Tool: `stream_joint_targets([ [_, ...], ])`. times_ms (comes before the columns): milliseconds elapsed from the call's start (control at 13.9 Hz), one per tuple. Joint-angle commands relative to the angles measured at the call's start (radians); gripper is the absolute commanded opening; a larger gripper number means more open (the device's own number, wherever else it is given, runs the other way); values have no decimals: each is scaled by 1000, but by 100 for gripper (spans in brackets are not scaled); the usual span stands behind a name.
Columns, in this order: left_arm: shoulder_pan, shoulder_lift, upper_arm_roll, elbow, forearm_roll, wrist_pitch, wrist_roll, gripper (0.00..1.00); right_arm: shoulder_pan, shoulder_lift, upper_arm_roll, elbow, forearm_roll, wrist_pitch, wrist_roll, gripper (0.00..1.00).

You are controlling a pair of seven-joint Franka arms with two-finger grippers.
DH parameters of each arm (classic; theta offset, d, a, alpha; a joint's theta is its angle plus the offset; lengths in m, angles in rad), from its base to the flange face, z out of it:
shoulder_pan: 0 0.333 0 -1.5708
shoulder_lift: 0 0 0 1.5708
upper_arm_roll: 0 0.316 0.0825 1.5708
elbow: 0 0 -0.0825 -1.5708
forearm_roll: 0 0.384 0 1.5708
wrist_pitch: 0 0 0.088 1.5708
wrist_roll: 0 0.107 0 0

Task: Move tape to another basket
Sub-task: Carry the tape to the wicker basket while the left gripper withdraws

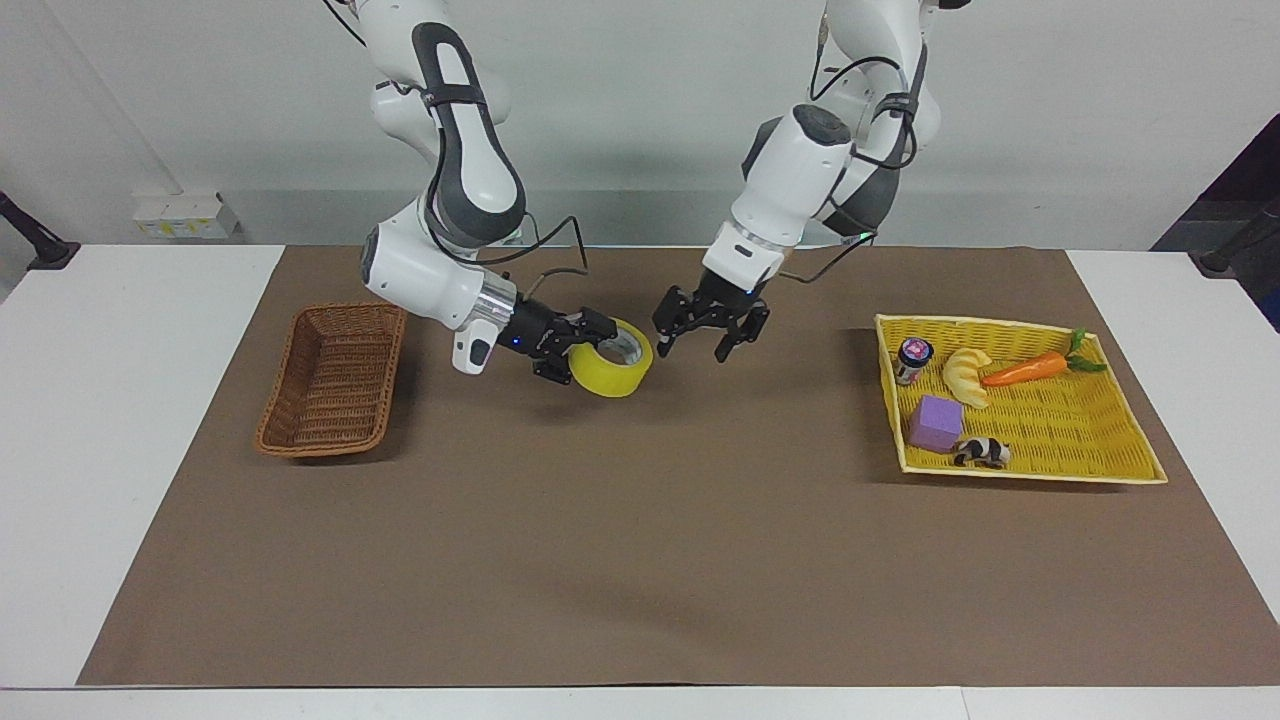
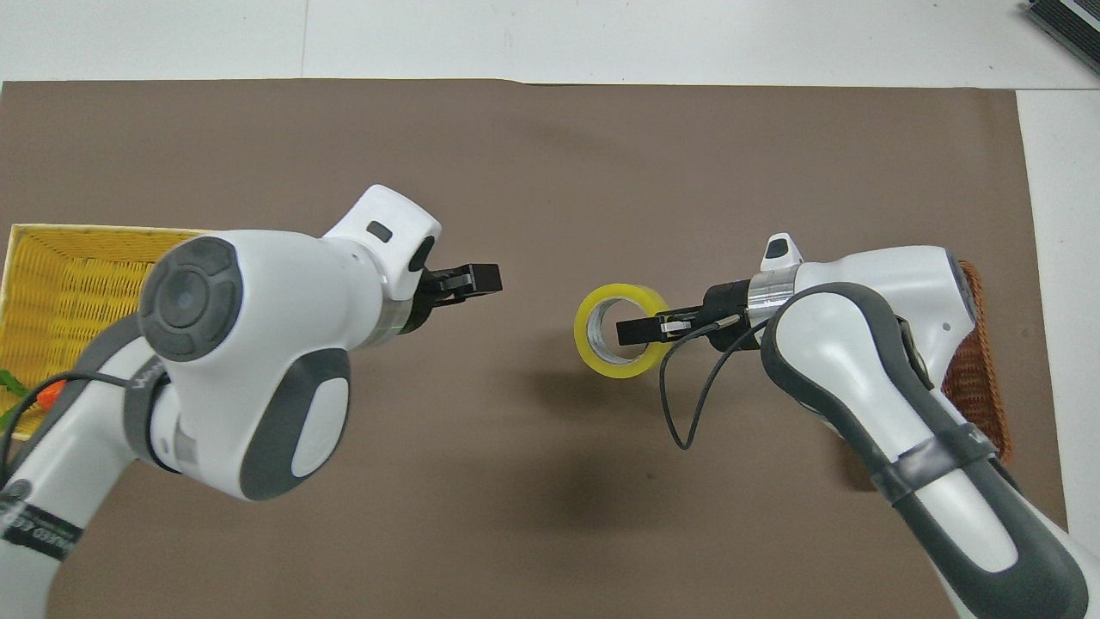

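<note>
The tape [image 1: 611, 371], a yellow roll, is being held above the brown mat [image 1: 640, 560] by the right gripper [image 1: 578, 352], whose fingers are being pressed together on the roll's wall, one reaching into the core. The left gripper [image 1: 697, 343] is being held in the air just beside the roll, its fingers spread apart with nothing between them. The brown wicker basket [image 1: 333, 378] is lying toward the right arm's end of the table. The yellow tray [image 1: 1080, 425], at the left arm's end, is being occupied by a carrot [image 1: 1030, 369], a croissant toy [image 1: 966, 376] and a purple block [image 1: 936, 422].
</note>
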Motion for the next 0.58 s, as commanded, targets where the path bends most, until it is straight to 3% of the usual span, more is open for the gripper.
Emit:
stream_joint_targets([
  [0, 88, -40, -10, -9, 105, -88, 102, 100, -50, -14, 2, 16, -95, -47, 85, 0],
  [288, 224, -83, -8, 7, 148, -116, 350, 100, -90, -17, 1, 75, -317, -74, 266, 0],
  [504, 318, -92, -10, 143, 168, -285, 439, 100, -128, -31, -4, 92, -480, -74, 350, 0],
])
